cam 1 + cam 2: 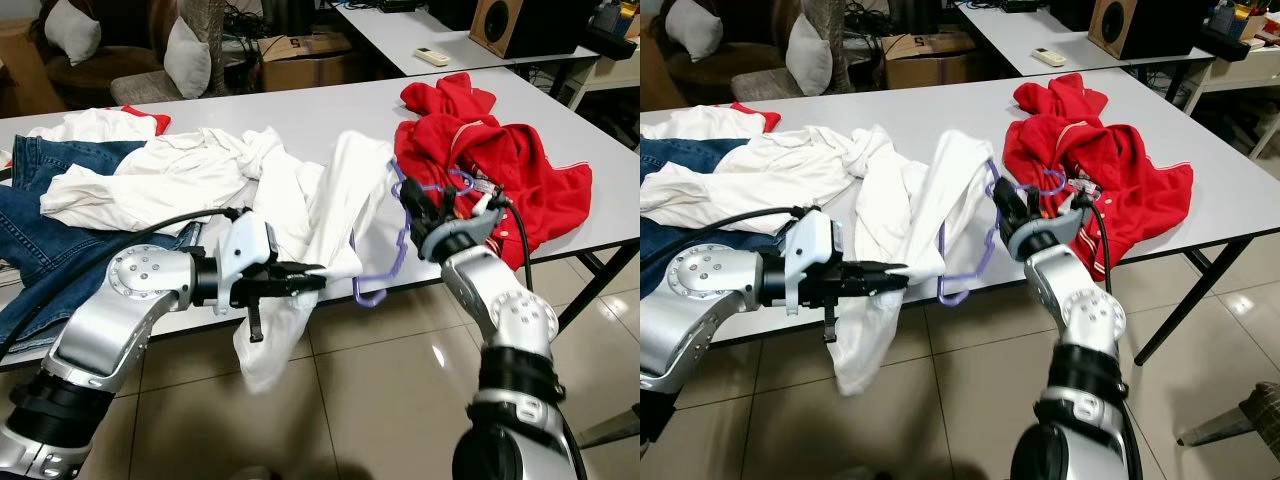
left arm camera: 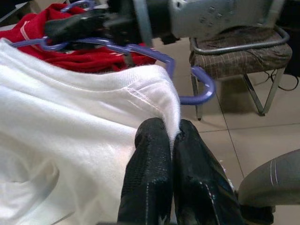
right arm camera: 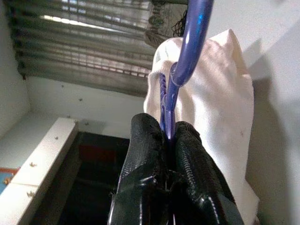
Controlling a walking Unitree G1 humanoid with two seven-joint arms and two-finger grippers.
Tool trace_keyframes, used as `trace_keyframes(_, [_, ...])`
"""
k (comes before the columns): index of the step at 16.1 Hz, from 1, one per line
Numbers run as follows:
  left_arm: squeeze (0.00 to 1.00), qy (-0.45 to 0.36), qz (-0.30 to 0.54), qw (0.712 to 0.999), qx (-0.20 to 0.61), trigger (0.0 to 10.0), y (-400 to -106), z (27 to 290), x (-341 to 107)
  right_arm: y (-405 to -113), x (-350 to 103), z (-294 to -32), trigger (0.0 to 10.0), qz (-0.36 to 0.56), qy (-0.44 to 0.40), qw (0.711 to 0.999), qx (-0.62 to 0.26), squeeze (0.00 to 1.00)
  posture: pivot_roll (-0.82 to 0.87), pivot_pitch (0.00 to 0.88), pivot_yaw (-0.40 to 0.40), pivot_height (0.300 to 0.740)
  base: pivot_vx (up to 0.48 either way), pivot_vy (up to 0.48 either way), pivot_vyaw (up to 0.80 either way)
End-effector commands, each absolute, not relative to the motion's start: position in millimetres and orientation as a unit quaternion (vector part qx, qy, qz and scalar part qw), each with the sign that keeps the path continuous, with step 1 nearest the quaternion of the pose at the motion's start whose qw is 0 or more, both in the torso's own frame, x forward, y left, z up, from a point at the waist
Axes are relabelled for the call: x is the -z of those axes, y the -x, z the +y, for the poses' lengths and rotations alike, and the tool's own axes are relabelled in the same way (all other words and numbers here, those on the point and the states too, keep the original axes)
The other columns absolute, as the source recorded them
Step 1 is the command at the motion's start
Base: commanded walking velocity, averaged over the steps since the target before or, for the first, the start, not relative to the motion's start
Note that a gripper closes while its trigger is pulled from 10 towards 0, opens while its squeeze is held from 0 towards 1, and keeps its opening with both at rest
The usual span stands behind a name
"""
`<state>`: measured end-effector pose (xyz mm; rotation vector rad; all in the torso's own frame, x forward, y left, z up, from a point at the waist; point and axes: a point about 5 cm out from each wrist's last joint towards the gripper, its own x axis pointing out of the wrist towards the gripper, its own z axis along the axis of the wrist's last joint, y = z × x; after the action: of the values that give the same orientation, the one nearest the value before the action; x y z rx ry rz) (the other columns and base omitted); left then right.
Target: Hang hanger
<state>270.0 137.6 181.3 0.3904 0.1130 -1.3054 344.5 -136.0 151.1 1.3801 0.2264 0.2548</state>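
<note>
A purple plastic hanger (image 1: 402,238) hangs just off the front edge of the white table (image 1: 610,215), partly inside a white shirt (image 1: 335,195) that drapes over that edge. My right gripper (image 1: 428,212) is shut on the hanger's upper part, near its hook; in the right wrist view its fingertips (image 3: 168,125) pinch the purple bar (image 3: 192,42). My left gripper (image 1: 318,272) is at the table edge, shut on the shirt's hem; the left wrist view shows the black fingers (image 2: 150,154) clamping white cloth (image 2: 70,140) beside the hanger's curved end (image 2: 201,86).
A red jacket (image 1: 510,165) lies on the table right of the hanger. Blue jeans (image 1: 40,240) and more white clothes (image 1: 170,170) cover the left side. A second table (image 1: 440,40) with a speaker (image 1: 510,25) stands behind. A chair (image 2: 239,51) is on the tiled floor.
</note>
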Motion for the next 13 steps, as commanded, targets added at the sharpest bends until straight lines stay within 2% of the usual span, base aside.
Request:
trace_keyframes(1, [0.00, -0.195, 0.049, 0.764, 0.613, 0.0, -265.9, 137.2, -182.3, -350.2, -155.9, -141.9, 10.0, 0.087, -0.648, 0.750, -0.098, 0.00, -0.06, 0.000, 0.047, 0.740, 0.000, 0.000, 0.00])
trace_keyframes(5, [0.00, -0.210, 0.045, 0.737, 0.640, 0.0, -258.2, 131.9, -184.1, -363.4, -150.0, -152.3, 10.0, 0.086, -0.669, 0.736, -0.051, 0.00, -0.05, 0.000, 0.037, 0.740, 0.000, 0.000, 0.00])
trace_keyframes(9, [0.00, -0.225, 0.046, 0.722, 0.653, 0.0, -257.2, 125.4, -182.2, -372.5, -153.1, -152.9, 10.0, 0.083, -0.676, 0.731, -0.042, 0.00, -0.04, 0.000, 0.034, 0.740, 0.000, 0.000, 0.00])
trace_keyframes(11, [0.00, -0.228, 0.033, 0.722, 0.652, 0.0, -259.8, 118.9, -183.6, -373.7, -153.9, -145.9, 10.0, 0.090, -0.671, 0.734, -0.051, 0.00, -0.04, 0.000, 0.033, 0.740, 0.000, 0.000, 0.00])
trace_keyframes(13, [0.00, -0.201, -0.011, 0.735, 0.647, 0.0, -264.7, 104.6, -195.2, -373.0, -152.5, -130.9, 10.0, 0.106, -0.662, 0.739, -0.069, 0.00, -0.05, 0.000, 0.034, 0.740, 0.000, 0.000, 0.00])
